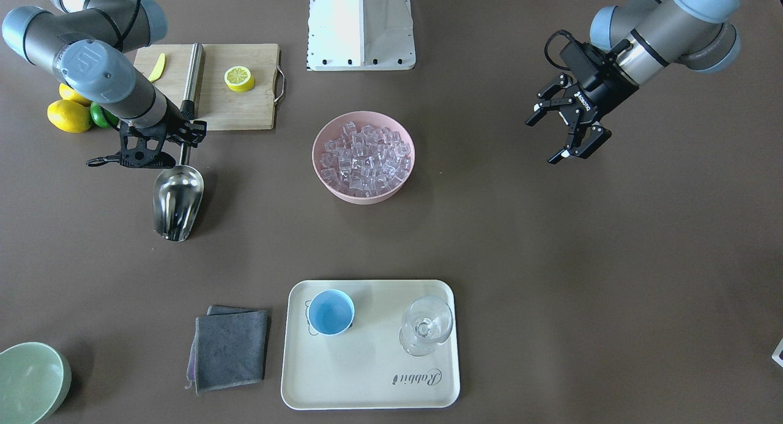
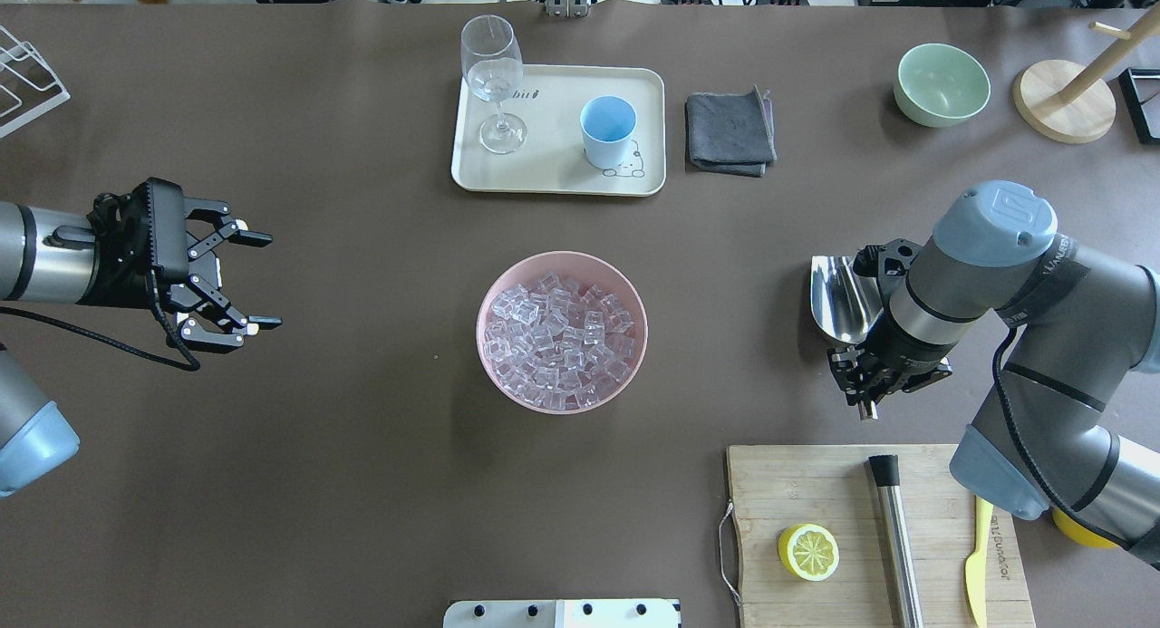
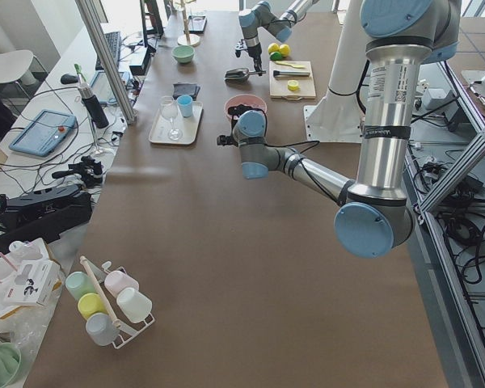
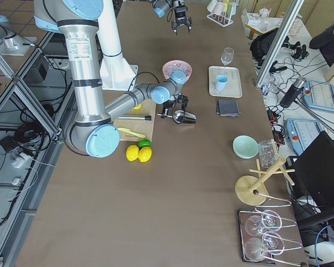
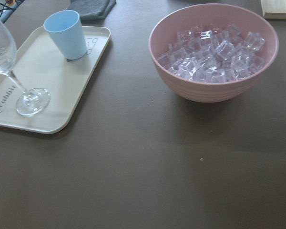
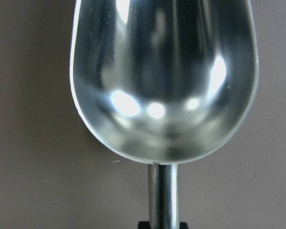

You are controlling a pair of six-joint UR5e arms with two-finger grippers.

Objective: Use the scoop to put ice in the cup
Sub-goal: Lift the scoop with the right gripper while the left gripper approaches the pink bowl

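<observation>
R gripper [image 1: 174, 144] fingers closed on thin rod handle of scoop [image 1: 177, 200]; scoop hollow side up, empty, just off cutting board [image 2: 797, 483], well apart from pink bowl [image 2: 566, 407]. Can't tell if scoop touches table. Ice [image 2: 562, 333] piled in pink bowl, table center. Cup [image 2: 608, 130] upright and empty on cream tray [image 2: 553, 179], w/ wine glass [image 2: 494, 75] beside it. L gripper [image 2: 267, 281] fingers spread wide, holding nothing, well apart from bowl on its other side.

overhead: behind robot base [image 1: 361, 26], steep down | front: opposite, facing it | sides: table [image 2: 362, 474] ends, far | wrists: close | overhead+front share: pink bowl [image 1: 364, 197]
</observation>
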